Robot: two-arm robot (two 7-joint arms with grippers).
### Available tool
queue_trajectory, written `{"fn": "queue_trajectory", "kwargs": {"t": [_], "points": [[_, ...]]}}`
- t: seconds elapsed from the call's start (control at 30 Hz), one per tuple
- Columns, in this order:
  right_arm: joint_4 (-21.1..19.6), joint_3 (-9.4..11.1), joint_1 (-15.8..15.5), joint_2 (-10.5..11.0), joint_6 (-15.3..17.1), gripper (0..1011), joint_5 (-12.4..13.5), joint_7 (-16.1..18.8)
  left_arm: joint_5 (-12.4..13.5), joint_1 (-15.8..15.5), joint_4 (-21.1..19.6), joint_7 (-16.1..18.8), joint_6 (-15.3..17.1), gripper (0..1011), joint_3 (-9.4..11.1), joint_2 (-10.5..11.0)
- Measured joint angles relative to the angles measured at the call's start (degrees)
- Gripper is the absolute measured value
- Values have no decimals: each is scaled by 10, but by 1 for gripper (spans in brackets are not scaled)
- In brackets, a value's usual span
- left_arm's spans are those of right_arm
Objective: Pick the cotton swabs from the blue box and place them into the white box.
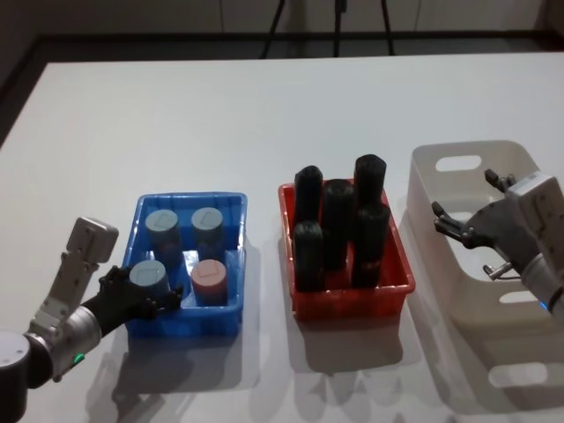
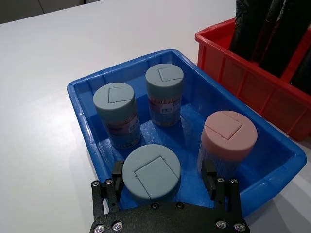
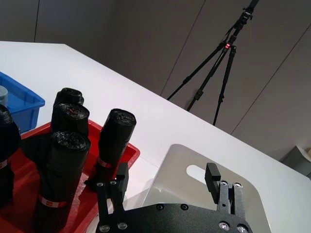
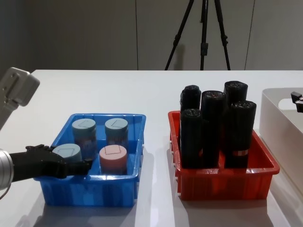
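White bench (image 1: 264, 115), tripod (image 4: 203, 33) behind. Head view: white box (image 1: 449, 273) at right, red bin (image 1: 352, 302) centre holding black cylinders (image 1: 337, 220), blue box (image 1: 189, 322) lower left. Four cotton swabs (image 1: 207, 231) stand upright in the blue box, three with grey-blue lids and one pink. Left hand (image 1: 145, 291) is in the blue box, released, fingers either side of the lower-left tub. Right hand (image 3: 166, 171) is over the white box, released, empty.

My left arm (image 1: 55, 328) reaches forward low over the table, and the left gripper (image 2: 163, 175) has its fingers (image 2: 116, 175) spread wide. My right arm (image 1: 539, 231) sits raised. The right gripper (image 3: 166, 172) is parted too, seemingly tilted inward.
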Motion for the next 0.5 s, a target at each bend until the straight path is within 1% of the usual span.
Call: {"fn": "queue_trajectory", "kwargs": {"t": [0.27,0.3,0.33,0.37,0.43,0.47,0.5], "points": [[0,0,0,0,0,1001,0,0,0,0,-1,0,0,996,0,0],[0,0,0,0,0,1001,0,0,0,0,-1,0,0,972,0,0],[0,0,0,0,0,1001,0,0,0,0,-1,0,0,972,0,1],[0,0,0,0,0,1001,0,0,0,1,-1,0,0,933,0,1],[0,0,0,0,0,1001,0,0,0,1,-1,0,0,907,0,1],[0,0,0,0,0,1001,0,0,0,1,-1,0,0,863,0,1],[0,0,0,0,0,1001,0,0,0,1,-1,0,0,841,0,1]]}}
